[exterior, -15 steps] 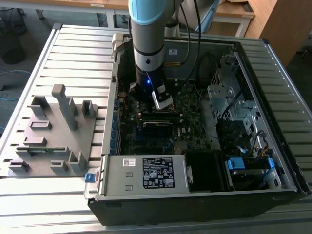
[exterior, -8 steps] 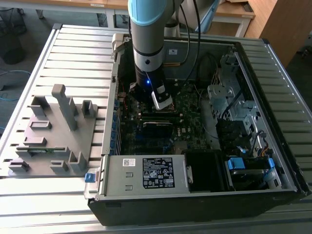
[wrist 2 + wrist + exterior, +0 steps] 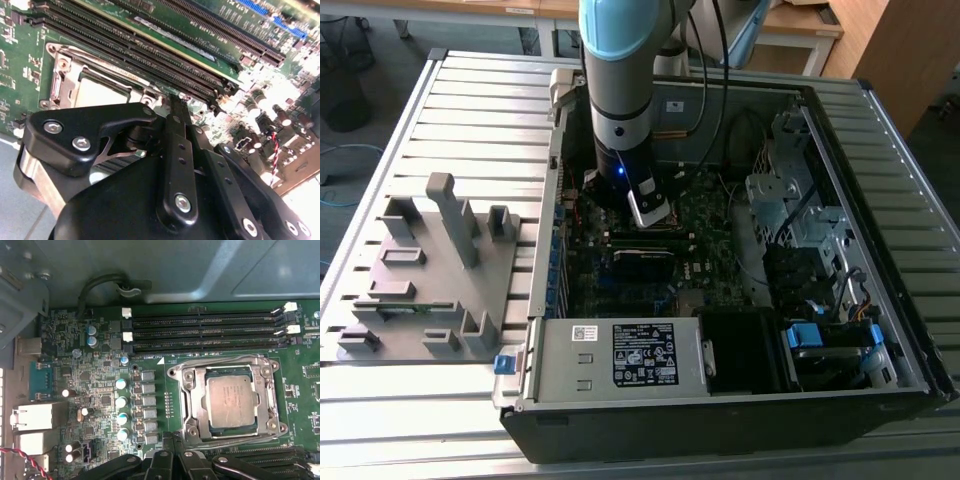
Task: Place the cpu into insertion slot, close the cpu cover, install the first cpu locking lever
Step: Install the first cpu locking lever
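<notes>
With the cpu seated under the closed cpu cover, the pressed-together fingers may slip off the thin lever beside the insertion slot.

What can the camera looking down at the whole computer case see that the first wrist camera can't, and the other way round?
Exterior view alone: the open computer case on a slatted table, the grey fixture block beside it, the arm reaching down inside, and the labelled power supply.

First wrist view alone: the cpu seated in the insertion slot, the cpu cover closed around it, and the memory slots.

Both share the green motherboard and the claw, low over the board beside the socket.
</notes>
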### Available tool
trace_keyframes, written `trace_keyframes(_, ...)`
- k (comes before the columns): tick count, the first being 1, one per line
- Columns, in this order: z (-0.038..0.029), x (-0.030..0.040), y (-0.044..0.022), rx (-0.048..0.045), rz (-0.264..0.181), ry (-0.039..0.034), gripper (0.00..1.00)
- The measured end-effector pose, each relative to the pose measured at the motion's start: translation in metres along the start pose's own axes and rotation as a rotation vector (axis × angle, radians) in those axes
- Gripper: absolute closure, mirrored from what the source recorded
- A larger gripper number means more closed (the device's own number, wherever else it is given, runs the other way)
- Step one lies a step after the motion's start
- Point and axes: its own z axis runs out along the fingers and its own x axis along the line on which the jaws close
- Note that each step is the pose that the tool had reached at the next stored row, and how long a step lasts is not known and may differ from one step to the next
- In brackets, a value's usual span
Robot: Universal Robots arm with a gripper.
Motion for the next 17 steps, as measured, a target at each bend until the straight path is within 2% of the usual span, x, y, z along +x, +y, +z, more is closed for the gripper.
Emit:
trace_keyframes(6,0.0003,0.0001,-0.0001,-0.0011,0.0,0.0002,0.9)
trace_keyframes(14,0.0044,0.0017,-0.0008,-0.0183,0.001,0.0016,0.9)
trace_keyframes(17,0.0048,0.0018,-0.0008,-0.0196,0.001,0.0017,0.9)
